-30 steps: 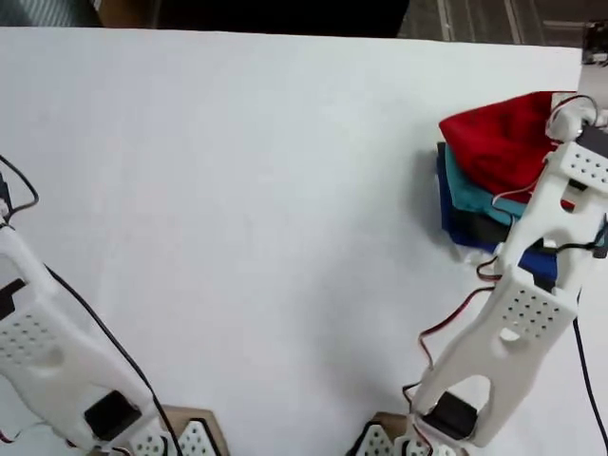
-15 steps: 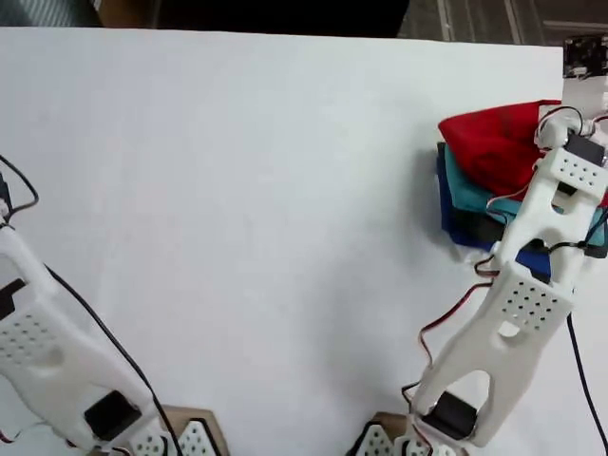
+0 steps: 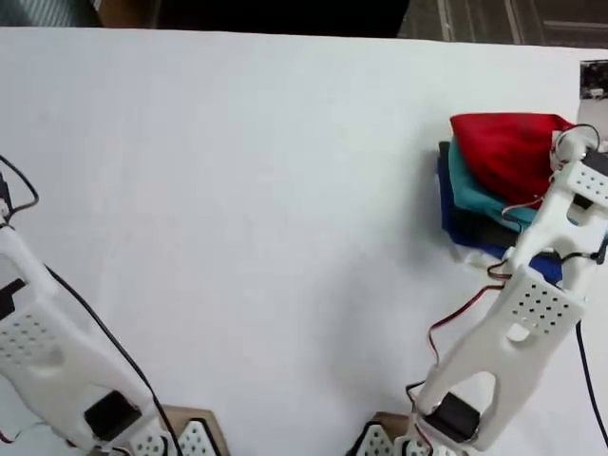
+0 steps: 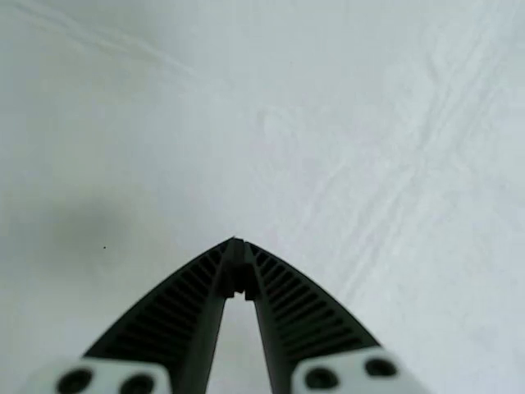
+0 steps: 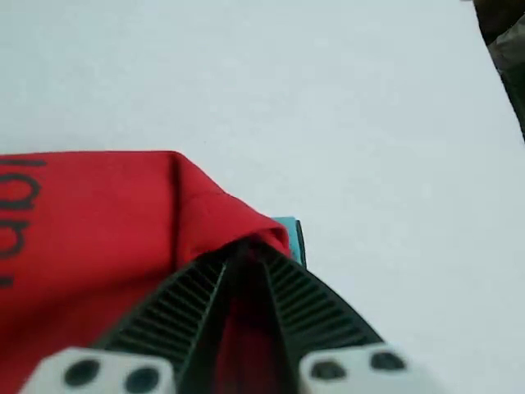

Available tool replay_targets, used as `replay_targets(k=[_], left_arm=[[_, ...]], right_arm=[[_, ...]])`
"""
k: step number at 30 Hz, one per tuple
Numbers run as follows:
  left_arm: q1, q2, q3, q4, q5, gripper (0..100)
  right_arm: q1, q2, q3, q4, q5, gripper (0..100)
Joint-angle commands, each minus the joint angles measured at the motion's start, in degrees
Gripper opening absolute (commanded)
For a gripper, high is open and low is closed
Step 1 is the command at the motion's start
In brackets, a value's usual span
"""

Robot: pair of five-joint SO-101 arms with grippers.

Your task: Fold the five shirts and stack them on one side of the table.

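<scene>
Desk [image 3: 237,190], white and broad. Stack [image 3: 480,204] of folded shirts sits at the right side, about mid-depth, close to the right edge. Layers from the top: red shirt [image 3: 508,147], teal shirt [image 3: 465,190], dark shirt [image 3: 475,228], blue shirt [image 3: 443,185], and a white layer [image 3: 465,253] just showing at the near edge of the pile. The layers are not square to one another: the red shirt lies farthest back and the lower ones step out toward the near side. Right arm [image 3: 518,323] rises from its base at the near edge and leans far and to the right, with its upper link crossing over the near right corner of the stack and the wrist above the red shirt's right end. Right tool [image 5: 244,246] is closed, tips together on a small raised fold at the red shirt's corner, with red cloth showing between the fingers and a sliver of teal just beyond the tip. Left arm [image 3: 57,361] is at the near left, folded low and well apart from the stack. Left tool [image 4: 236,246] is closed, tips meeting, holding nothing and pointing down over bare desk.
</scene>
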Motion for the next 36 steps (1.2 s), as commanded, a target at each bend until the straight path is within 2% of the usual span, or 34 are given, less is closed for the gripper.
replay_targets(k=[1,11,21,29,36], left_arm=[[0.09,-1.32,-1.89,1.32,0.35,3],[0.09,-1.32,-1.89,1.41,0.35,3],[0.35,-1.23,-1.89,1.32,0.35,3],[0.35,-1.23,-1.89,1.32,0.35,3],[0.18,-1.23,-1.98,1.32,0.18,3]], right_arm=[[2.07,1.1,-2.11,2.77,0.7,2.1],[1.54,-0.84,-6.42,11.65,0.26,2.1],[-3.91,-12.62,-19.43,26.33,0.26,2.2],[-10.24,-19.56,-23.03,38.81,0.26,2.2],[-13.93,-16.92,-22.33,47.08,0.26,2.2]])
